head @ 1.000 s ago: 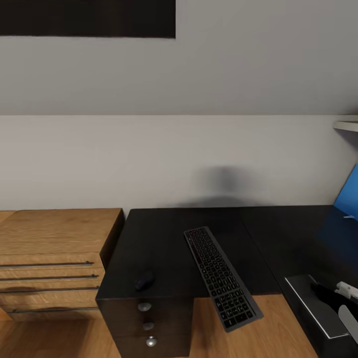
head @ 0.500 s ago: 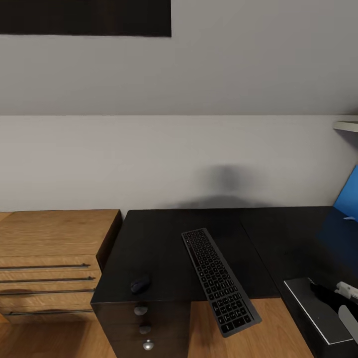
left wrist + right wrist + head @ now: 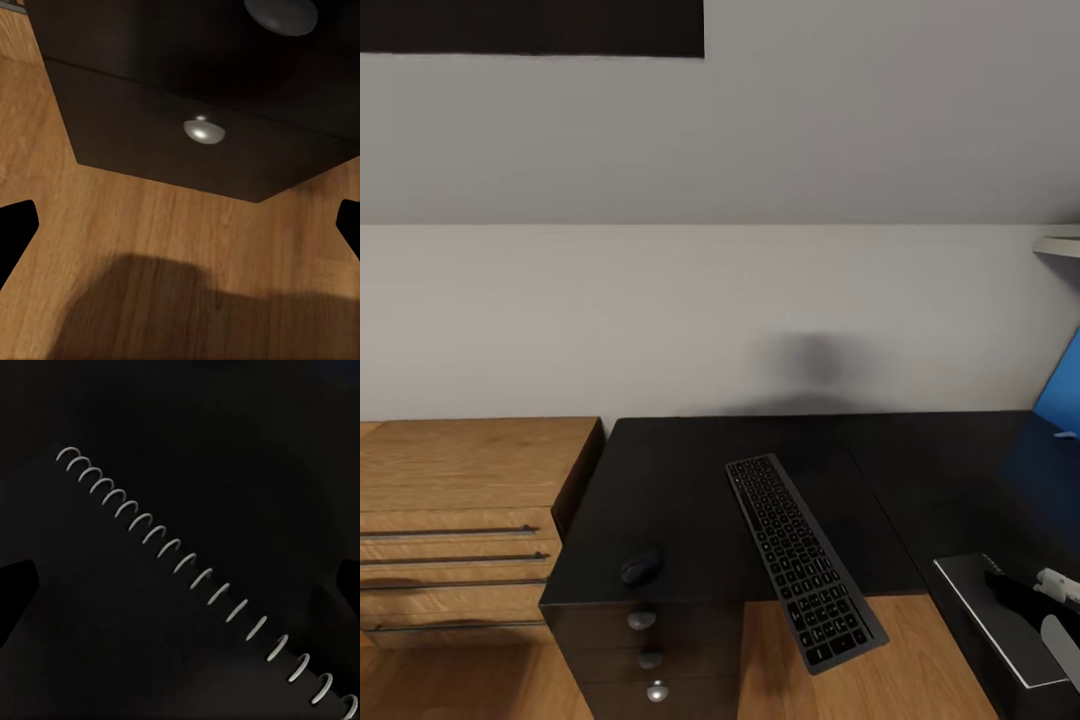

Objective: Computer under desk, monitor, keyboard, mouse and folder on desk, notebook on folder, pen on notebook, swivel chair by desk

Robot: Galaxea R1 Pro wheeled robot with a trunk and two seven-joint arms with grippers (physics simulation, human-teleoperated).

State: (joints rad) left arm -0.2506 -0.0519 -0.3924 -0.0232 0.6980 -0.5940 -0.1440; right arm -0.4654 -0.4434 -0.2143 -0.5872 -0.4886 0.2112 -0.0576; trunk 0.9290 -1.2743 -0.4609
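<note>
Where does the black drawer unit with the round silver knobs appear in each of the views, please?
Head view: drawer unit at bottom, left of centre, below the mouse.
Left wrist view: its front across the top, above wood floor.
Right wrist view: not in it.
Shared landmark: the silver knobs.

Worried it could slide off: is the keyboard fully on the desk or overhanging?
Overhanging. The keyboard lies diagonally, its near end sticking out past the desk front edge above the wood floor.

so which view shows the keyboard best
The head view: the keyboard lies whole and diagonal on the desk, its near end jutting over the front edge. The left wrist view has the desk's drawer knobs and floor instead; the right wrist view has a spiral-bound notebook.
</note>
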